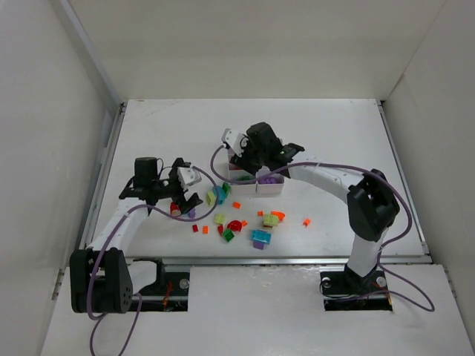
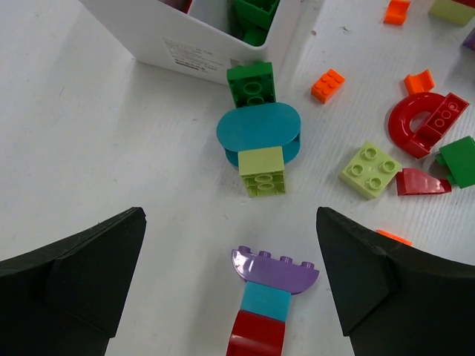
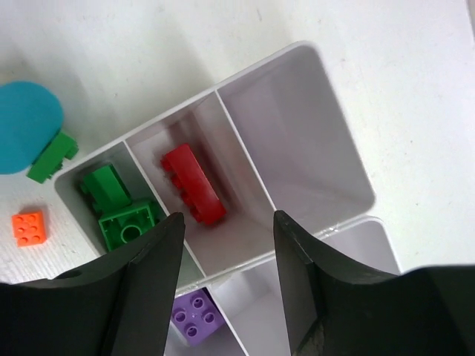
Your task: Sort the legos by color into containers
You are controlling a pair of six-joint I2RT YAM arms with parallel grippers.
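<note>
1. Hovering over the tray (image 3: 260, 65), the right gripper (image 3: 228, 222) has its fingers apart with nothing between them. The red brick (image 3: 193, 185) lies loose in the compartment straight below the gap.
2. Green bricks (image 3: 119, 211) fill the next compartment, partly hidden under one finger. A purple brick (image 3: 194, 315) sits in the compartment back toward the wrist.
3. The drop looks finished, so rise straight up with the fingers parted, so that neither tip clips the thin walls.
4. The left gripper (image 2: 230, 222) is spread wide and empty. A stack (image 2: 261, 304) of purple, cyan and red lies between its fingers, toward the wrist.
5. Descend low and close squarely on the stack's sides. Because it mixes colours, it probably needs pulling apart first.
6. Beyond the fingertips, a cyan oval cluster (image 2: 258, 130) lies just short of the tray; avoid nudging it.
</note>
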